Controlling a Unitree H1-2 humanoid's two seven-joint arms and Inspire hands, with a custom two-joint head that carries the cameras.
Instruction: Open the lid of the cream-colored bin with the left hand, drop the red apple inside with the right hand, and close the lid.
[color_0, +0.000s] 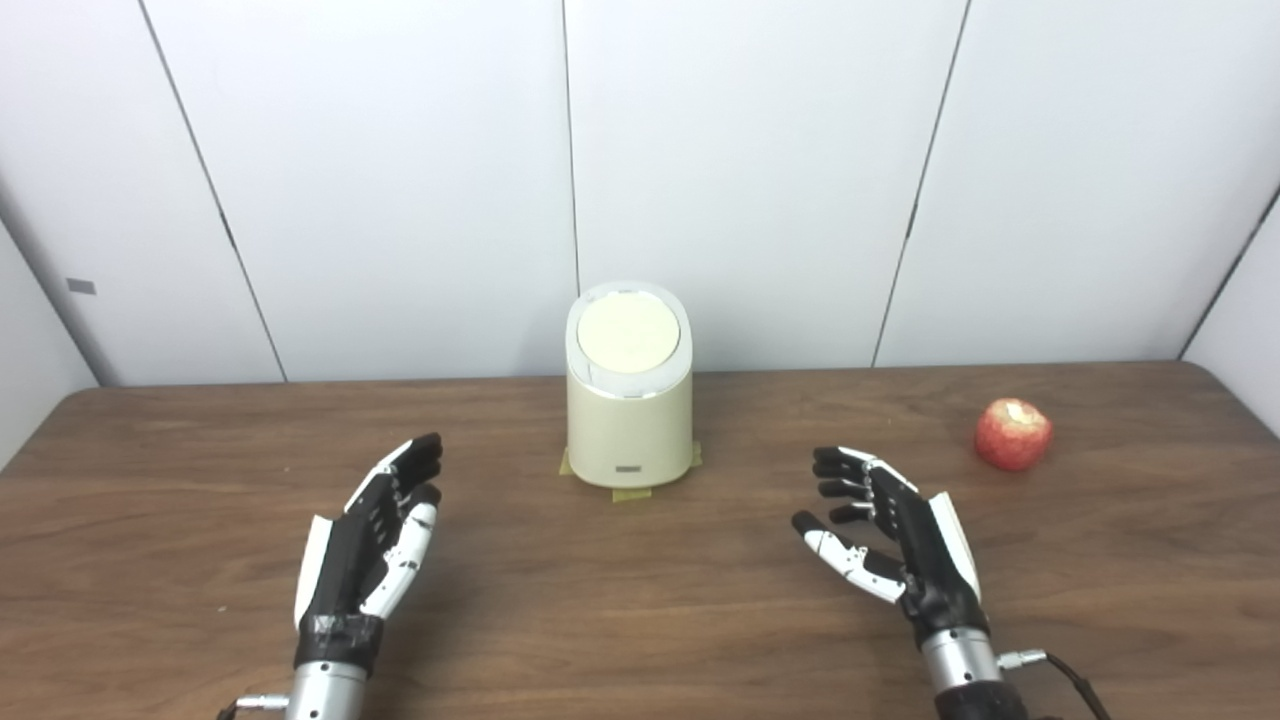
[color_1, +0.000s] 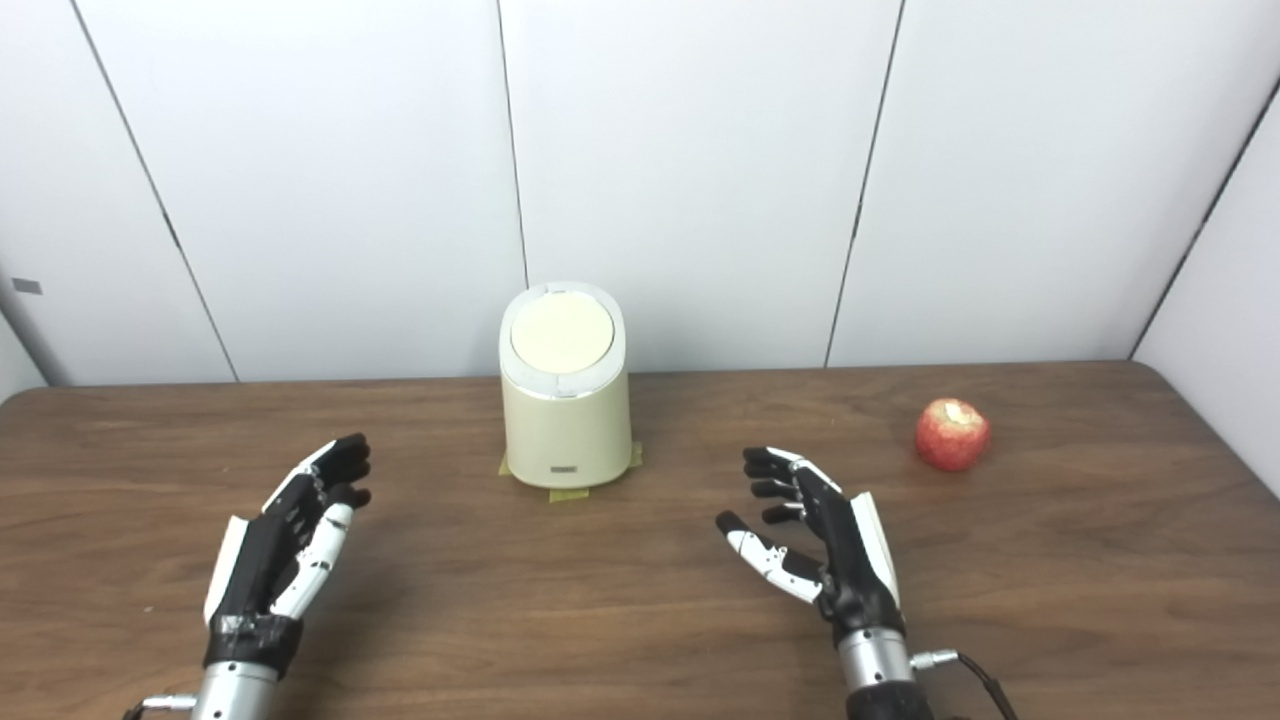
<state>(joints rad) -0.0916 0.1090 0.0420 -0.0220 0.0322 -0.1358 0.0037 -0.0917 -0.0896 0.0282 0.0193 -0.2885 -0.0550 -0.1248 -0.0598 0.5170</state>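
A cream-colored bin (color_0: 629, 420) stands at the back middle of the table, its round lid (color_0: 628, 334) shut. A red apple (color_0: 1013, 434) with a pale bitten top lies to the right of the bin. My left hand (color_0: 375, 535) is open and empty, palm inward, to the front left of the bin. My right hand (color_0: 885, 535) is open and empty, to the front right of the bin and left of the apple. The bin (color_1: 566, 410) and apple (color_1: 952, 434) show in the right eye view too.
The brown wooden table (color_0: 640, 620) runs the full width, with its rounded right corner near the apple. Yellow tape (color_0: 630, 492) marks the bin's spot. White wall panels stand right behind the bin.
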